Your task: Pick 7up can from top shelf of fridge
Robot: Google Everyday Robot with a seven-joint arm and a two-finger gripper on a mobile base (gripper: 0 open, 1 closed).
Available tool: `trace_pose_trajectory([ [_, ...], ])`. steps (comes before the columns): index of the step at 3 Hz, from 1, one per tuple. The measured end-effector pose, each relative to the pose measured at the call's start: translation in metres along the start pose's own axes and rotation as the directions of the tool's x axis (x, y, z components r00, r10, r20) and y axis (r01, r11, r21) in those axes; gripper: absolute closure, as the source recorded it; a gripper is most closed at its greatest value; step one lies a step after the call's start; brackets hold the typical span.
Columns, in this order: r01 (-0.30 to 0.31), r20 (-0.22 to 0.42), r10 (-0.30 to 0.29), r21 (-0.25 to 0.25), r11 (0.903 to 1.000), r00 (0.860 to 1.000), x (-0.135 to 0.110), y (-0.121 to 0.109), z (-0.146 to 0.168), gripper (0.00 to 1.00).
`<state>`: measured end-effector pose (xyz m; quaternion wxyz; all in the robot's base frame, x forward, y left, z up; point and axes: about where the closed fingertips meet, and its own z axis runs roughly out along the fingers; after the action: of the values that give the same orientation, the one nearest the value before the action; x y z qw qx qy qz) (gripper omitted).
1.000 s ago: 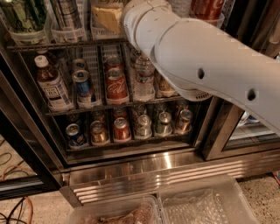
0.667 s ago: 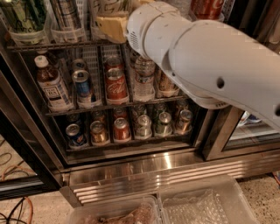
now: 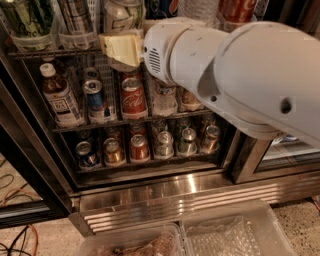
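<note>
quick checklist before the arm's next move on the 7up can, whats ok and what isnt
1. White-silver 7up can with green lettering in view and upright: ok.
2. Can is at the dark wire top shelf: ok.
3. Cream-coloured gripper in front of the can's lower part: ok.
4. Gripper touching the can: cannot tell.
5. Room beside the can: not ok, a striped silver can stands close on its left.
6. Way into the dark-framed, steel-based fridge open: ok.

One gripper at the top shelf's front edge; six short cans line the bottom rack; two clear bins below.
</note>
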<state>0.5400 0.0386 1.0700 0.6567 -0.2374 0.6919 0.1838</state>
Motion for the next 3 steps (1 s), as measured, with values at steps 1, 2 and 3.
trace_pose_trajectory([
  [1,-0.091,-0.009,0.091,-0.107,0.9901,0.996,-0.003,0.019,-0.007,1.00],
  [2,-0.152,-0.019,0.151,-0.172,0.9733,0.988,0.003,0.031,-0.017,1.00],
  [3,-0.193,-0.038,0.189,-0.208,0.9590,0.981,0.015,0.040,-0.026,1.00],
])
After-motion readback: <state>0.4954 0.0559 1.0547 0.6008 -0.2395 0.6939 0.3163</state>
